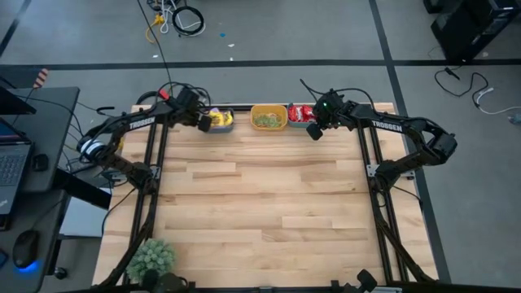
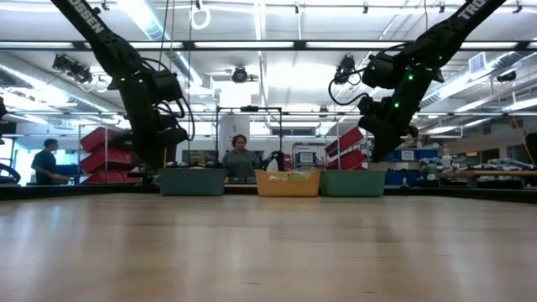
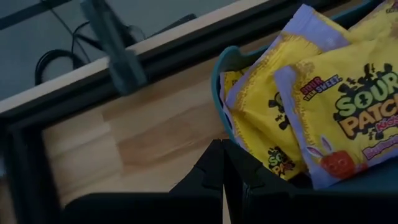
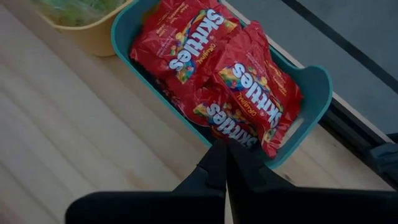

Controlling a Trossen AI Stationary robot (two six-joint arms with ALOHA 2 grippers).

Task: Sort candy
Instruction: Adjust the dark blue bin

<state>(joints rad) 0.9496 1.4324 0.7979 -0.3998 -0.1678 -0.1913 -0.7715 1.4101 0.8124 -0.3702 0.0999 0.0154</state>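
Candy looks fully sorted: high view shows no loose packets on the table (image 1: 260, 203), w/ three bins in a row at the far edge: left teal bin (image 1: 221, 120) w/ yellow packets, yellow-orange bin (image 1: 269, 117) in the middle w/ pale green ones, right teal bin (image 1: 299, 115) w/ red. Left gripper (image 1: 205, 124) sits just beside the left bin, right gripper (image 1: 314, 131) just beside the right bin. Fuzzy green plant (image 1: 151, 257) at the near left corner, not part of the job. Low view: both arms hang above the bin row, nothing seen on the wood in front; people in the room behind, well apart. Left wrist view: yellow packets (image 3: 323, 106) piled in the teal bin, fingers clenched together, holding nothing. Right wrist view: red packets (image 4: 217, 74) heaped in the teal bin, one hanging over the rim; claw clenched, empty; corner of the yellow-orange bin w/ green candy beside it. My read: last drops done, so next move is prob. pushing the left bin right toward the middle one w/ the left gripper, right arm staying still.
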